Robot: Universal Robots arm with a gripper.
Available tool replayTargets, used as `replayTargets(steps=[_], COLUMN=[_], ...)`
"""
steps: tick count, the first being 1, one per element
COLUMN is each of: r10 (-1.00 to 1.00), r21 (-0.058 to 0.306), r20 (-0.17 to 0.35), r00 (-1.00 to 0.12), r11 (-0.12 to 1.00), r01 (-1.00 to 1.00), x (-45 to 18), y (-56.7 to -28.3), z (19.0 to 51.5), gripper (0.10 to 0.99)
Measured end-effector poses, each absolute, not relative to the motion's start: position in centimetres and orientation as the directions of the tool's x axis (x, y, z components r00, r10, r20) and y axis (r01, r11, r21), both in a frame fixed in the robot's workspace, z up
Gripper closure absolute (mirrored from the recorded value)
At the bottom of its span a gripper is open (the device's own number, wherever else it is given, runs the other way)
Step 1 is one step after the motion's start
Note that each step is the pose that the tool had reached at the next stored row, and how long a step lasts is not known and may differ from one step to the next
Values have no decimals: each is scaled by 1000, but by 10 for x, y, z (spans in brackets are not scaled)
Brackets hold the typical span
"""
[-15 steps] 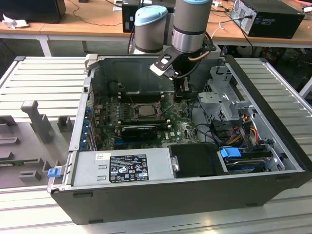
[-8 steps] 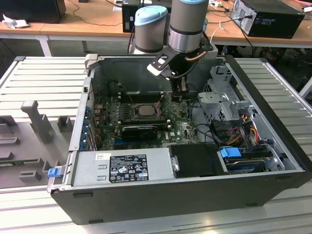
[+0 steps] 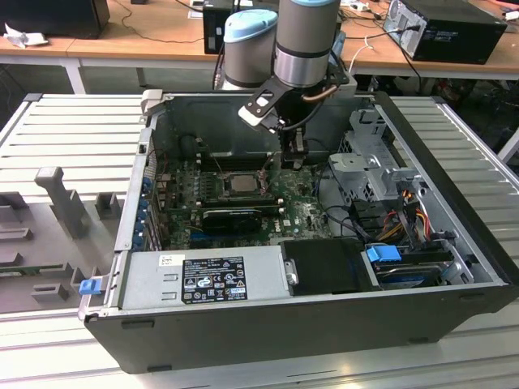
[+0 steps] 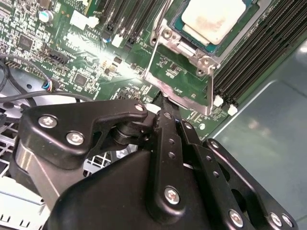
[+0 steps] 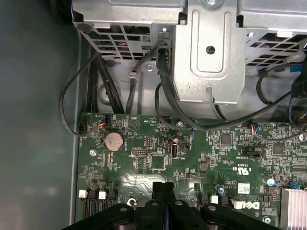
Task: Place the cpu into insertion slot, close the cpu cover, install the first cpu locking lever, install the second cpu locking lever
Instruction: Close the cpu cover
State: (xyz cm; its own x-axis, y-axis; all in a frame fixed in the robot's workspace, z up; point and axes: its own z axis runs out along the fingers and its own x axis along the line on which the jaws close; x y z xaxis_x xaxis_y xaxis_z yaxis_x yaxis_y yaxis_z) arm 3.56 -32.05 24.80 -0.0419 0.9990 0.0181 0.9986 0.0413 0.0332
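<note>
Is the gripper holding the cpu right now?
No, the cpu lies flat on the motherboard, apart from the shut gripper.

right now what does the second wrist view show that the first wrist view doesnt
Second wrist view adds: the cpu, pale face up inside a metal frame, a thin metal lever beside it, and long black memory slots.

First wrist view adds: a round coin battery, the grey metal drive cage and black cables running under it.

Both wrist views share the green motherboard and the black pincer, closed and empty, low over the board.
</note>
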Motion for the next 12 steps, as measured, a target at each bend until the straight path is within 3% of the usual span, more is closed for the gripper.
replayTargets(steps=[12], r10=[999], r21=[33], r20=[18], r00=[-42], r11=[41], r01=[999], x=[25], y=[-321], z=[248], gripper=[980])
